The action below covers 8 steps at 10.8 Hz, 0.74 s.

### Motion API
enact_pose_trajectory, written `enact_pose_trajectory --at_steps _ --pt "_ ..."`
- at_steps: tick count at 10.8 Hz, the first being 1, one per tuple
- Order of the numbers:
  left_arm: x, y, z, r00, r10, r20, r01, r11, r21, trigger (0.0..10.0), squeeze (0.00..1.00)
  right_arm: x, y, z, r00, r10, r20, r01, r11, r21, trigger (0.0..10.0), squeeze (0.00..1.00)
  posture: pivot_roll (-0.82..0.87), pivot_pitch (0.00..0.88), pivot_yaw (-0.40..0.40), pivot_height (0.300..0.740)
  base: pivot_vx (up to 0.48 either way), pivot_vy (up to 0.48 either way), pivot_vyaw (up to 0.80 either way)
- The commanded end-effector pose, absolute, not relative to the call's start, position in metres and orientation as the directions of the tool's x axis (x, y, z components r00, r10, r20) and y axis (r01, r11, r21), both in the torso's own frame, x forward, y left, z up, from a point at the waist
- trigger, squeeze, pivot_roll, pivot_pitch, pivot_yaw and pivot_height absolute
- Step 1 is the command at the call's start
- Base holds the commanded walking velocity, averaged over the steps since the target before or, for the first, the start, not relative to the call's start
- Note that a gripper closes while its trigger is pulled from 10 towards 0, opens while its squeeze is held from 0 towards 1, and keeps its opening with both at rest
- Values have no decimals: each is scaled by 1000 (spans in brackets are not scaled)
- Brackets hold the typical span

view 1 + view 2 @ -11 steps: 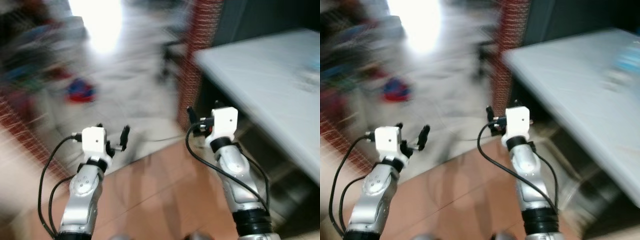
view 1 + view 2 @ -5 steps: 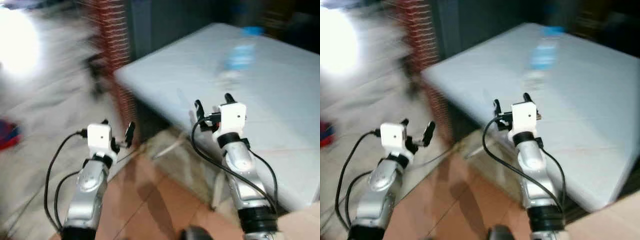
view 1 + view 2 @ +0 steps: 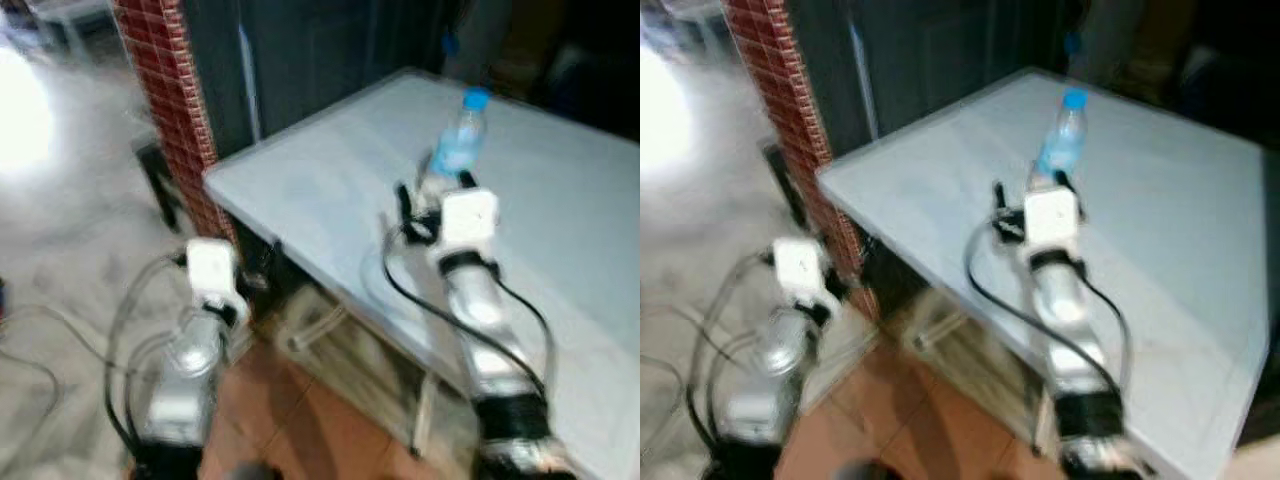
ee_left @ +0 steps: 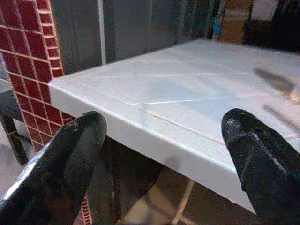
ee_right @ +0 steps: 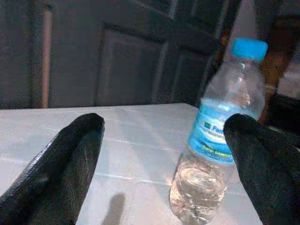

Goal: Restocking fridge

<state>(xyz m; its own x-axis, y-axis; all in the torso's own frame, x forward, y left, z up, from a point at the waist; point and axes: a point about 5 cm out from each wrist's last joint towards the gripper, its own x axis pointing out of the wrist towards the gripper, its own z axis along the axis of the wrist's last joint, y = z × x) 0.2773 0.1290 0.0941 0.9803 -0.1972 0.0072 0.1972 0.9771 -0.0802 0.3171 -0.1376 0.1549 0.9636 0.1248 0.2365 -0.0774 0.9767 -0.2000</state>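
- Swung round from the bright floor of a second ago, the head camera now faces a white table that takes up the middle and right of the scene; the right arm, level with the table's near edge half a second ago, now reaches over its top.
- At far left, a red brick pillar stands beside the table's near corner, with dark panelled doors behind.
- Left gripper hangs low off the table's corner, its two black fingers spread wide with nothing between them, the table edge in front of it.
- Right gripper is raised over the tabletop, jaws wide apart and empty, pointed at the bottle and short of touching it.
- Clear water bottle, blue cap and blue label, stands upright on the table just beyond the right gripper, toward its right finger in the wrist view.
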Motion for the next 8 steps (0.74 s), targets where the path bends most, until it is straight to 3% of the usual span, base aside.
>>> enact_pose_trajectory --at_steps 1,6,8 --pt "279 120 101 974 -225 29 227 972 -66 10000 0 318 -146 157 965 86 247 -35 978 -206 10000 0 -33 47 28 740 0 0 0" --pt "270 124 95 977 -214 5 214 974 -70 10000 0 305 -149 148 973 75 220 -24 974 -227 10000 0 -42 82 29 740 0 0 0" --pt "266 115 91 966 -259 -16 257 963 -78 10000 0 291 -162 140 980 26 195 22 970 -241 10000 0 -69 101 44 740 0 0 0"
